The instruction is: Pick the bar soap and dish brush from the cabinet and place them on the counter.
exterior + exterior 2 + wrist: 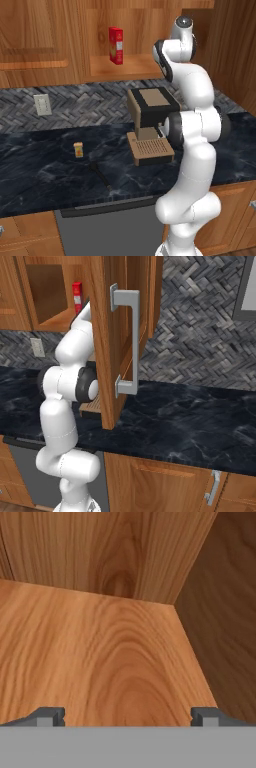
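the gripper stands released and empty, jaws wide, over bare shelf wood inside the cabinet. on the counter, the dish brush lies at 8 o'clock of the coffee machine, with a small orange block at 11 o'clock of it. the bar soap cannot be located. judgement: withdraw clear of the open door before searching. the red box stands on the shelf; its label is illegible.

Open cabinet door hiding most of the coffee machine and the arm's upper end in the right base view. Red box partly covered by the arm there. Tool fingertips cut off at the bottom. Tiny block on the tabletop too small to identify.
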Robot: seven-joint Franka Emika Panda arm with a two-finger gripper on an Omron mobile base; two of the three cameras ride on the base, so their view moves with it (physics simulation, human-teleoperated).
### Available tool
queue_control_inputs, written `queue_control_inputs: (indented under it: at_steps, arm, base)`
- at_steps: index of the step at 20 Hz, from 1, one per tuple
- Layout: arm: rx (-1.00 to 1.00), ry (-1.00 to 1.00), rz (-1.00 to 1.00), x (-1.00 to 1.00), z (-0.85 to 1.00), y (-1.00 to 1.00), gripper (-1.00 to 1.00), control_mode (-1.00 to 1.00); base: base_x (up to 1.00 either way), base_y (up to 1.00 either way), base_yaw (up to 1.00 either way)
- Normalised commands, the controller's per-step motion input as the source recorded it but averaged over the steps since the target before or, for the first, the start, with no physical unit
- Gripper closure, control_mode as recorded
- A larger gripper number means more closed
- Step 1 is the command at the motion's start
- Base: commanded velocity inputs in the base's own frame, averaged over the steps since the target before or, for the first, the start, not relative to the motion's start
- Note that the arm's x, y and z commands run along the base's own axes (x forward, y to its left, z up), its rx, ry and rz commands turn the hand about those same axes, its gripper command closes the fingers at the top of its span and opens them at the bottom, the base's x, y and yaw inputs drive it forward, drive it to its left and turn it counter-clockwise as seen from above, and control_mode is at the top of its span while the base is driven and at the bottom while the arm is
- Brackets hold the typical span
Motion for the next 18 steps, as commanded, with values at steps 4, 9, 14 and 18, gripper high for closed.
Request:
queue_control_inputs:
  at_steps: [4, 9, 14, 18]
  arm:
    - [0.0, 0.02, 0.0, 0.0, -0.02, -0.08, -1.0, -1.0]
    - [0.0, 0.0, 0.0, 0.0, 0.0, -0.1, -1.0, -1.0]
    - [0.0, 0.0, 0.0, 0.0, 0.0, -0.12, -1.0, -1.0]
    - [0.0, 0.0, 0.0, -0.07, -0.03, -0.16, -1.0, -1.0]
  base:
    - [0.0, 0.0, 0.0]
    - [0.0, 0.0, 0.0]
    - [0.0, 0.0, 0.0]
    - [0.0, 0.0, 0.0]
